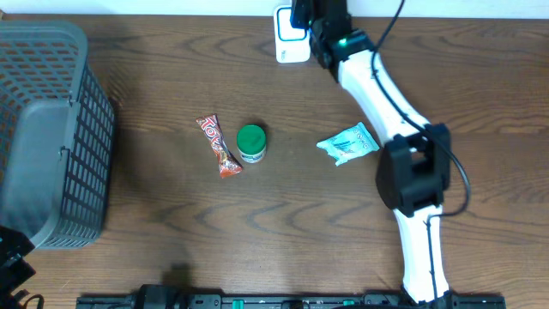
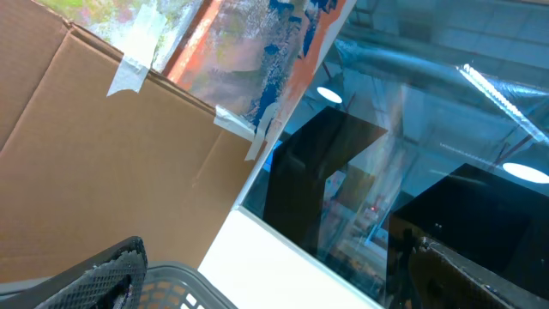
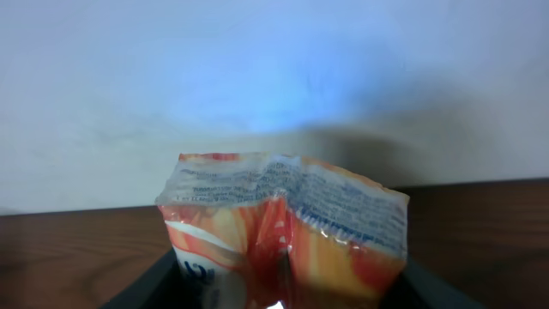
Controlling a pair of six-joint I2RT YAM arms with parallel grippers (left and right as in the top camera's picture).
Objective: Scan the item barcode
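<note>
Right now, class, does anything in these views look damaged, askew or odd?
Only the orange and white plastic packet in the right gripper: its whitish printed top edge is buckled and creased, dipping mid-way. Nothing on the brown wooden table looks spilled.

Right arm reaches way out to the far table edge, tool pinching a packet. Left arm sits tucked at the near-left corner, jaws wide open.

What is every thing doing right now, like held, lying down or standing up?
orange packet: held by the right gripper, crumpled.
right gripper: part open around the orange packet.
green-lidded jar: upright, lid on.
red candy bar: lying flat.
blue packet: lying flat.
</note>
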